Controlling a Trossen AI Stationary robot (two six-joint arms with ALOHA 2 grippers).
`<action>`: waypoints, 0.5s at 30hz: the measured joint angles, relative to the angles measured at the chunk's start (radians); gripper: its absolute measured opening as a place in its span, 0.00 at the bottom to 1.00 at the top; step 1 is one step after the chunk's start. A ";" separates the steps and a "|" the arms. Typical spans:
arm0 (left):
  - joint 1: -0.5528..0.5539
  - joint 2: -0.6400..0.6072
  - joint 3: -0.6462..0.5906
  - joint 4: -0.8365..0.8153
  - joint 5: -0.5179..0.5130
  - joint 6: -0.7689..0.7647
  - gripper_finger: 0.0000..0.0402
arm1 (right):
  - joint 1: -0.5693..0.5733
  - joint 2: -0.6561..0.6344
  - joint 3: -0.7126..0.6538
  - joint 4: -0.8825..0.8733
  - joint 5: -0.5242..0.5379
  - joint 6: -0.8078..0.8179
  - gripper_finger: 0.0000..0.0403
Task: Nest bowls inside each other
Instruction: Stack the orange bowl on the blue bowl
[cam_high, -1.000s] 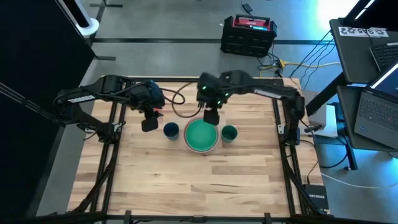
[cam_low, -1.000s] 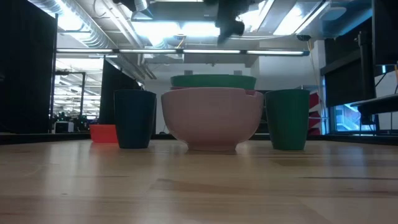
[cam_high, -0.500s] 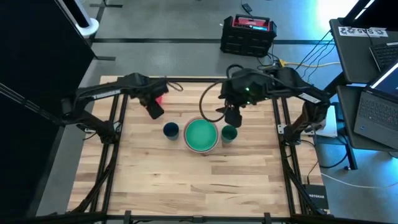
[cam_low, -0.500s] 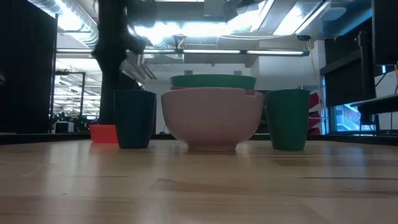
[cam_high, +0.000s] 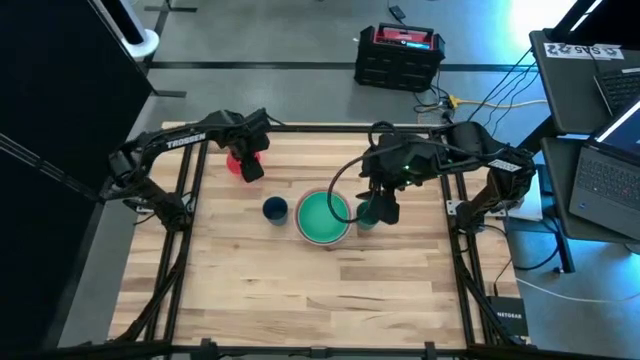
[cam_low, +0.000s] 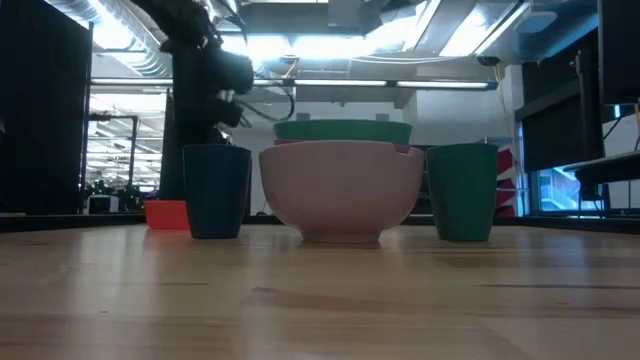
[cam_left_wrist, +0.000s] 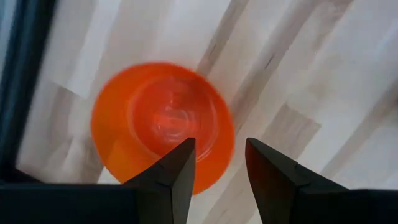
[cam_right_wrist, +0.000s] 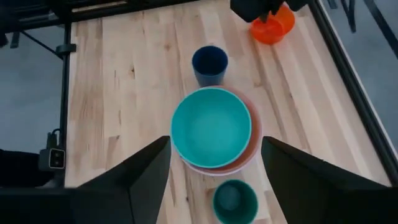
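Reaching with our left gripper (cam_left_wrist: 216, 163), fingers apart, just over the orange-red bowl (cam_left_wrist: 160, 121), we think it is light, slippery plastic, best pinched at its rim.

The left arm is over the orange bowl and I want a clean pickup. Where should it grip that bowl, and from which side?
Probably the rim, from straight above. The orange bowl sits upright and open on the table, apart from the other bowls, so its thin wall is free all round. The left pincer is open above it; one finger could go inside the wall, the other outside.
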 joint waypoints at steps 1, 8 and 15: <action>0.003 0.015 0.000 -0.001 0.005 0.002 0.31 | 0.001 0.000 0.000 0.000 0.000 0.008 0.59; 0.027 0.123 0.000 -0.006 0.038 0.019 0.31 | 0.008 0.000 0.000 -0.001 0.001 0.060 0.59; 0.039 0.185 -0.009 0.040 0.041 0.029 0.31 | 0.032 0.000 0.000 -0.002 0.015 0.083 0.59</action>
